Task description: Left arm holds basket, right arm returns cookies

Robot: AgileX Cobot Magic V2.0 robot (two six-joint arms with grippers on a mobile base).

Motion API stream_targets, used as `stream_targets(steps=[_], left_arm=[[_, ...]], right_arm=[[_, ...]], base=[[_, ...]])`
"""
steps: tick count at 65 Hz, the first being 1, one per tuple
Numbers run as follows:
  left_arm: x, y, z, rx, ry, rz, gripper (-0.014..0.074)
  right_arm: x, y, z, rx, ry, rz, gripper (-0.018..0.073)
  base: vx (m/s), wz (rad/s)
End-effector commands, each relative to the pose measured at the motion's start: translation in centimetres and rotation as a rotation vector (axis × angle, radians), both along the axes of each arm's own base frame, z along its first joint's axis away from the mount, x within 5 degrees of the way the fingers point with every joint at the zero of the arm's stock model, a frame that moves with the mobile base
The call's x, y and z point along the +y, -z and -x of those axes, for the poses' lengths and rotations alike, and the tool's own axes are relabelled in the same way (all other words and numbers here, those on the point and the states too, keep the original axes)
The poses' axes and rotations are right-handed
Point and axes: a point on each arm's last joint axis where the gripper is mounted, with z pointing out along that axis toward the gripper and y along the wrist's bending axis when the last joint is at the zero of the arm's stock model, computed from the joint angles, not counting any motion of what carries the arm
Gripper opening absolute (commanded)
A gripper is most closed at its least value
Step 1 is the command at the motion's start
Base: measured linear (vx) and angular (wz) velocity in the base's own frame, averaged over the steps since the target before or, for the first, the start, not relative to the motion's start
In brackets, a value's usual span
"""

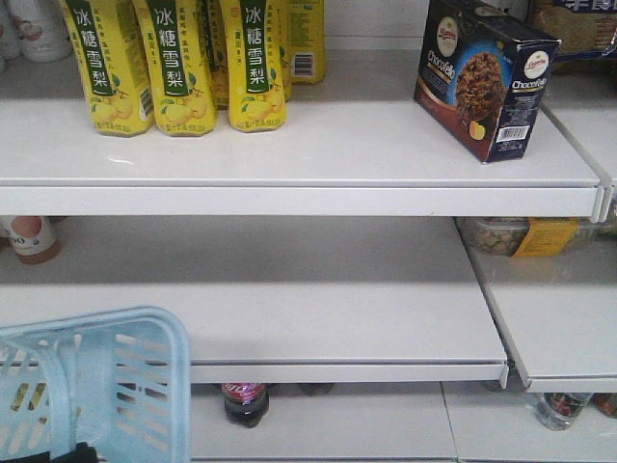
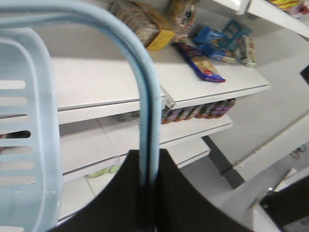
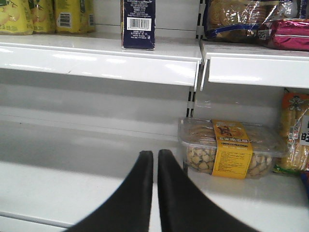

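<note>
Cookies [image 1: 485, 82] upright on top shelf [image 1: 289, 159], right end, apart from yellow bottles [image 1: 178, 63]: return looks done (judgement). Right gripper [image 3: 155, 166] empty, fingers together, low before middle shelf. Left gripper [image 2: 149, 186] clamped on basket [image 1: 96, 391] handle. Next: likely retract right arm. Carton matte card, box-shaped; basket slotted pale-blue plastic
</note>
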Motion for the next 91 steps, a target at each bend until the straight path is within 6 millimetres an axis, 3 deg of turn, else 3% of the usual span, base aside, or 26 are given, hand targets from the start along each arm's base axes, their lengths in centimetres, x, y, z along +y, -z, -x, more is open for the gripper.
stream_targets(steps=[1, 18, 27, 42, 57, 91], left_arm=[[1.0, -0.3, -0.3, -0.172, -0.085, -0.031, -0.0003], [2.7, 2.9, -0.4, -0.423, -0.229, -0.102, -0.0003], [3.7, 2.9, -0.6, -0.452, -0.38, -0.137, -0.0003], [5.0, 2.9, -0.8, -0.524, -0.525, -0.353, -0.0003], [5.8, 2.9, 0.2, -0.552, -0.647, -0.379, -0.0003], [6.0, 3.0, 0.3, -0.543, -0.675, -0.39, -0.0003]], right_arm=[[0.1, -1.5, 0.2, -0.093, -0.014, 0.001, -0.0006], [0.1, -1.5, 0.2, -0.093, -0.014, 0.001, -0.0006], [0.1, -1.4, 0.2, -0.087, -0.013, 0.002, -0.0006], [0.1, -1.4, 0.2, -0.087, -0.013, 0.002, -0.0006], [0.1, -1.4, 0.2, -0.087, -0.013, 0.002, -0.0006], [0.1, -1.4, 0.2, -0.087, -0.013, 0.002, -0.0006]], base=[[0.0, 0.0], [0.0, 0.0], [0.0, 0.0], [0.0, 0.0], [0.0, 0.0], [0.0, 0.0]])
